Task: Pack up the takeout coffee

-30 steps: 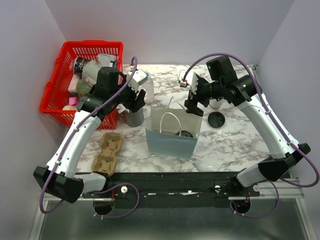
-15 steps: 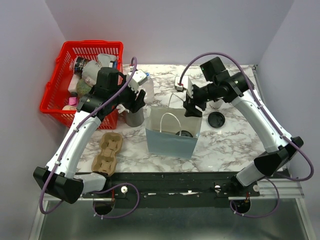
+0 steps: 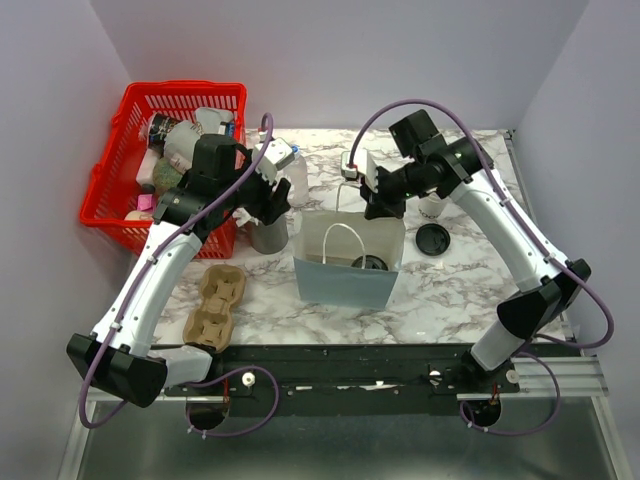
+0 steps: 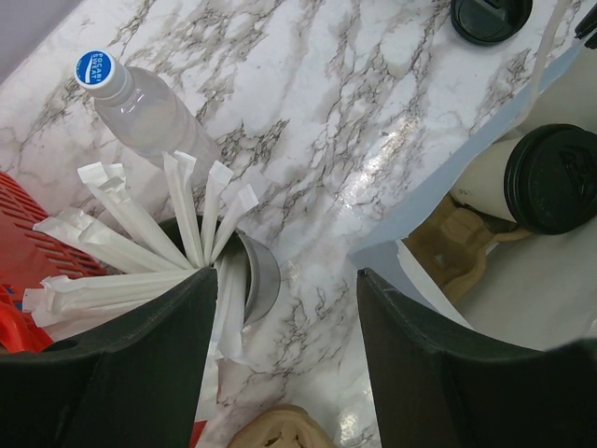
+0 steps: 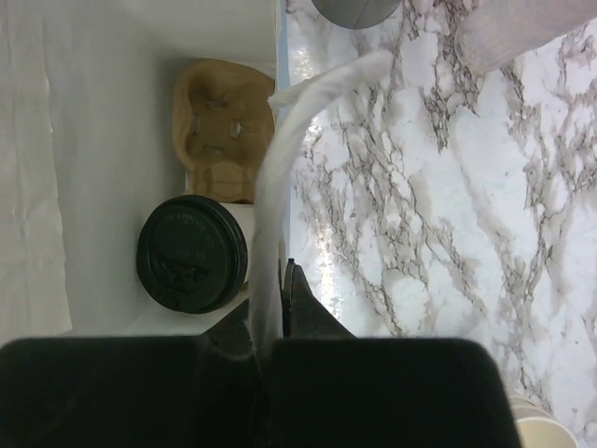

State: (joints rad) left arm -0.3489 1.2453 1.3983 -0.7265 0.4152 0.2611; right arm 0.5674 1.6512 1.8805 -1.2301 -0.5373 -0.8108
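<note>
A takeout coffee (image 3: 371,265), a cream cup with a black lid, stands inside the pale blue paper bag (image 3: 340,285) beside a cardboard carrier (image 5: 227,131). The same coffee (image 5: 191,253) shows in the right wrist view, and the coffee (image 4: 550,177) also shows in the left wrist view. My right gripper (image 3: 376,204) is over the bag's back rim. That gripper (image 5: 270,299) is shut on the bag's white handle (image 5: 298,112). My left gripper (image 3: 270,206) hangs left of the bag. Its jaws (image 4: 284,364) stand open over the grey cup of white straws.
A grey cup of white straws (image 4: 250,280) and a clear water bottle (image 4: 140,103) stand left of the bag. A loose black lid (image 3: 432,239) lies to the right. A red basket (image 3: 185,88) sits back left, and a cardboard carrier (image 3: 215,305) lies front left.
My right gripper has shifted left along the bag's back rim and closed on the white handle. The left arm has not moved.
</note>
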